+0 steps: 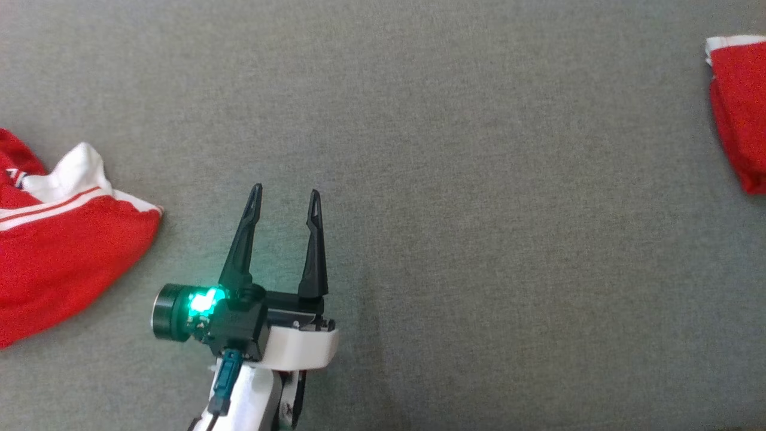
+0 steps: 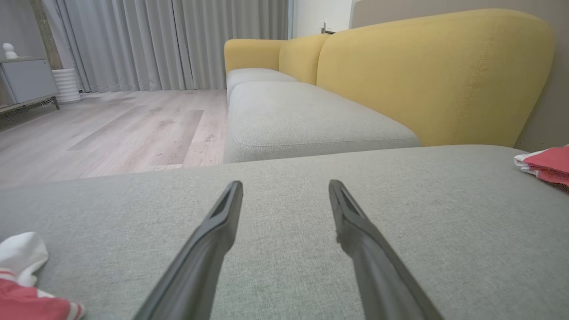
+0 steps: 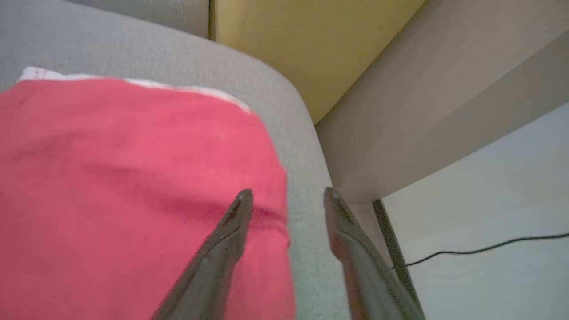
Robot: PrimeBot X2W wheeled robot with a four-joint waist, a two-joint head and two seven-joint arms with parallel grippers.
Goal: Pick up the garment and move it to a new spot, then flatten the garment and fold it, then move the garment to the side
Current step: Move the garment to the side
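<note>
Left tool [image 1: 286, 190] open, fingers spread, over the grey sofa cushion [image 1: 479, 179]. Right tool [image 3: 288, 192] open too: one finger over the cloth, the other over the cushion, the garment's side edge in the gap. Red garment [image 3: 133, 178] lies flat at the cushion's corner, well to the right of the left tool. Its visible part runs roughly parallel to the fingers, white hem at the far end. Second red-and-white garment [image 1: 66, 251] is crumpled near the left tool's left side, white trim bunched toward it. Beyond the right tool: yellow backrest [image 3: 311, 44], wall, black cable [image 3: 489, 246] on the floor.
</note>
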